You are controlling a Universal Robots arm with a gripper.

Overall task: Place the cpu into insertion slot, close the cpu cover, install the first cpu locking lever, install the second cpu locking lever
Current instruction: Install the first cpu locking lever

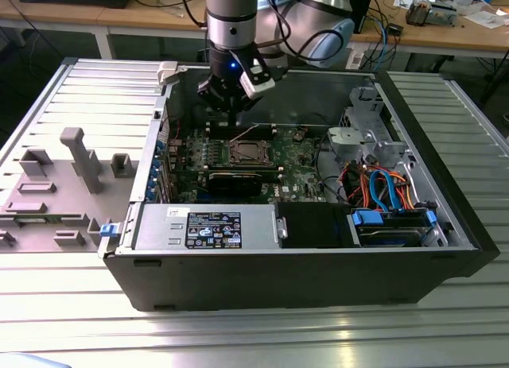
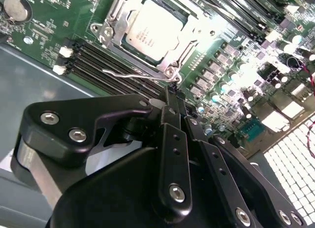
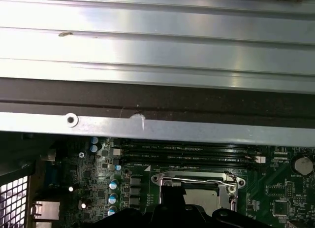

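Cpu (image 2: 153, 31) lies in its socket just beyond the jaws.

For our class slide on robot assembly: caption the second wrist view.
Gripper at a raised locking lever beside the cpu seated under its cover.

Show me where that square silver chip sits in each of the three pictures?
Exterior view: the cpu lies mid-motherboard, below the pincer.
Second wrist view: near the top centre, framed by the cpu cover.
First wrist view: low and centre-right, partly hidden by the black pincer.
Shared landmark: the long black memory slots beside the socket.
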